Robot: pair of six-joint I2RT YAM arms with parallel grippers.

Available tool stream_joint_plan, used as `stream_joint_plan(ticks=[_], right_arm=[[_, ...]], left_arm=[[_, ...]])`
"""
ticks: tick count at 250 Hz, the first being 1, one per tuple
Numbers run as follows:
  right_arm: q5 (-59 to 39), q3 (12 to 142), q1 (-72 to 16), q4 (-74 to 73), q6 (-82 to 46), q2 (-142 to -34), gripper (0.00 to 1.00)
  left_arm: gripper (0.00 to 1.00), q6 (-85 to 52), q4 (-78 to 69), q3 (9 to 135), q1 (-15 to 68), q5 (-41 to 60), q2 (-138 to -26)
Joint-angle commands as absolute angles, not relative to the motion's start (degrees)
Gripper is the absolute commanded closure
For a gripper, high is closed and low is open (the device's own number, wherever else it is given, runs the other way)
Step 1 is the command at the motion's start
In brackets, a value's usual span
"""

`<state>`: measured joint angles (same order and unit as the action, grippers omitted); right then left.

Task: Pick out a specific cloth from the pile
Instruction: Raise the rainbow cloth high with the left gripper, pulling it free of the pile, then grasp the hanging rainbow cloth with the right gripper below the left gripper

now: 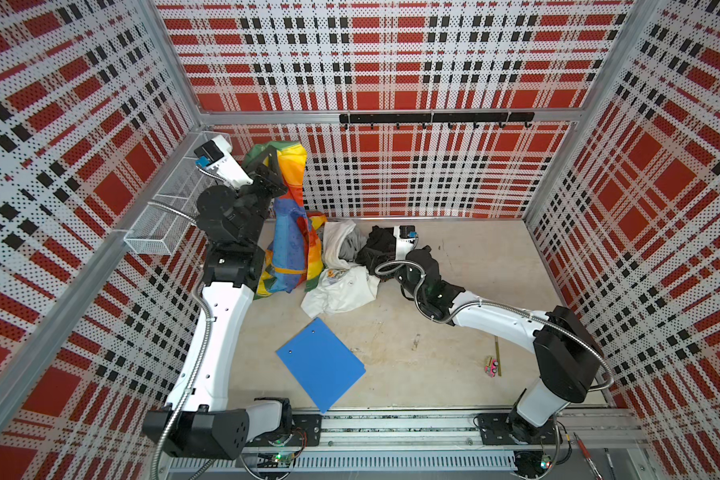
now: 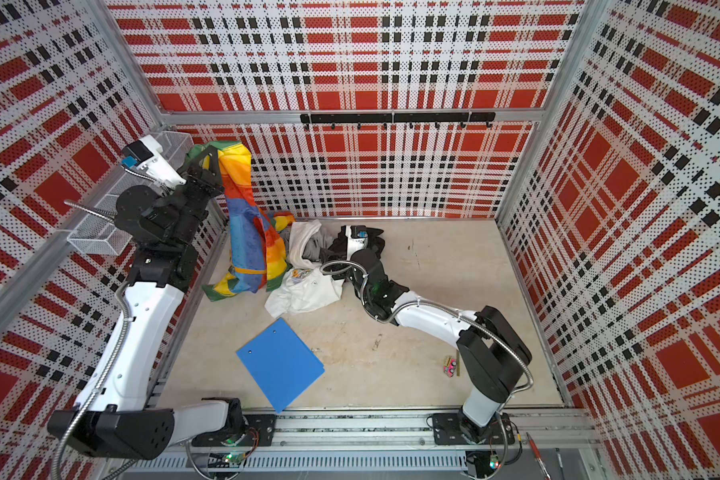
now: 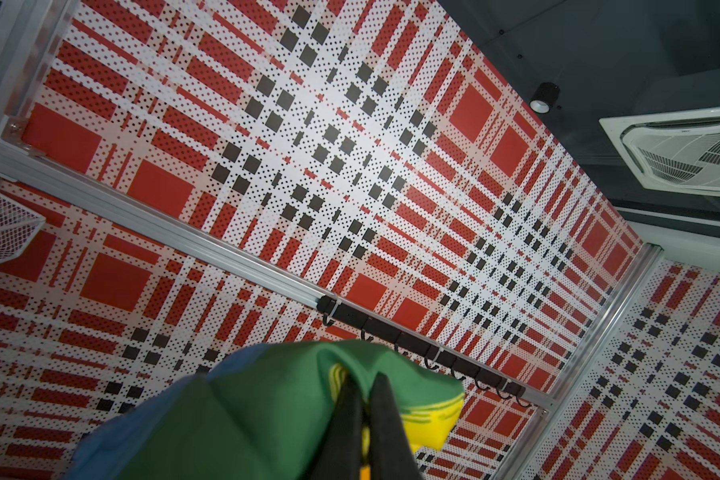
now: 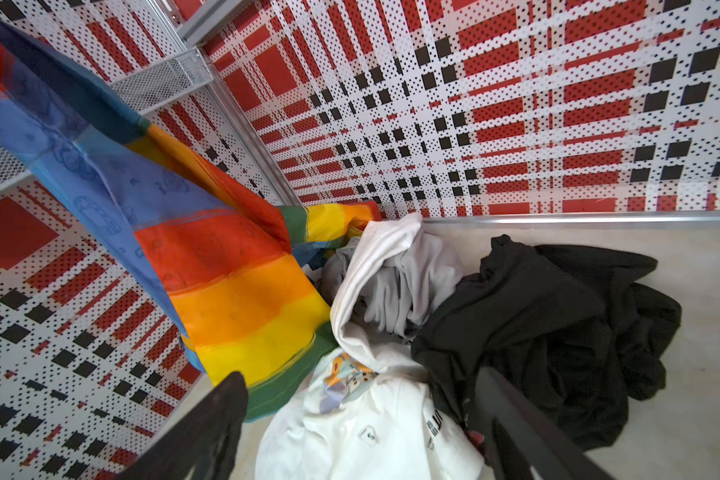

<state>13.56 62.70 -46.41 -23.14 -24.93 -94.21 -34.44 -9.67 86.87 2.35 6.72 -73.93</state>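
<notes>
**Top views.** In a top view, find the left gripper [image 1: 276,160] raised high above and to one side of the pile [image 1: 350,266]. Its jaws are clenched on the upper edge of the cloth [image 1: 289,237]. The cloth hangs from them in a long drape, and its lower end lies on the table [image 1: 454,332], touching the pile. In a top view, the right gripper [image 2: 352,245] sits low over the far part of the pile, by the black garment [image 2: 375,241]. The wrist hides its jaws here.

**Left wrist view.** Confirm the grasp. The left gripper [image 3: 364,395] has both fingers [image 3: 346,411] pressed together on a green fold of the cloth [image 3: 267,415], with a yellow band showing between them. The pile is not in view.

**Right wrist view.** The right gripper [image 4: 360,378] is released. Its fingers [image 4: 225,411] stand wide apart with nothing between them, directly above the pile. The white T-shirt [image 4: 371,436] and the black garment [image 4: 537,324] lie below, with a grey garment [image 4: 408,291] between them. The cloth [image 4: 233,299] runs down beside the pile, and its hem appears to touch the T-shirt.

**Progress.** Judge the selection and grasp as done and the lift as largely done. The cloth's trailing end is not yet clear of the pile. Carry it away from the pile and watch that no garment comes with it.
</notes>
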Motion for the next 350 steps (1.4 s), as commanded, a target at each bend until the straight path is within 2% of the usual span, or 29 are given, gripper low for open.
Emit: stream_joint_plan(ticks=[1, 78, 193, 241, 305, 350], right_arm=[[14.1, 59.7, -46.4, -27.9, -22.9, -90.0, 0.08], [12.7, 53.1, -46.0, -25.9, -20.9, -79.8, 0.07], [9.5, 48.7, -45.7, -21.6, -19.1, -69.0, 0.04], [7.9, 46.5, -45.7, -22.0, -18.6, -65.3, 0.04], [-3.4, 48.8, -46.0, -25.9, -18.4, -66.8, 0.03], [-3.7, 54.5, -48.0, -25.6, -17.5, -71.1, 0.01]], left_arm=[[1.0, -35.6, -21.0, 91.6, 1.9, 8.4, -74.7], [1.0, -36.4, -25.7, 103.4, 1.8, 6.8, -81.1], [0.98, -41.4, -27.2, 133.3, 4.3, 5.0, -96.1], [0.98, -45.0, -27.2, 141.1, 6.1, 3.9, -100.2], [0.98, -41.2, -26.6, 140.3, 17.1, 4.1, -100.7], [0.98, -35.0, -24.5, 142.1, 24.5, 3.1, -102.9]])
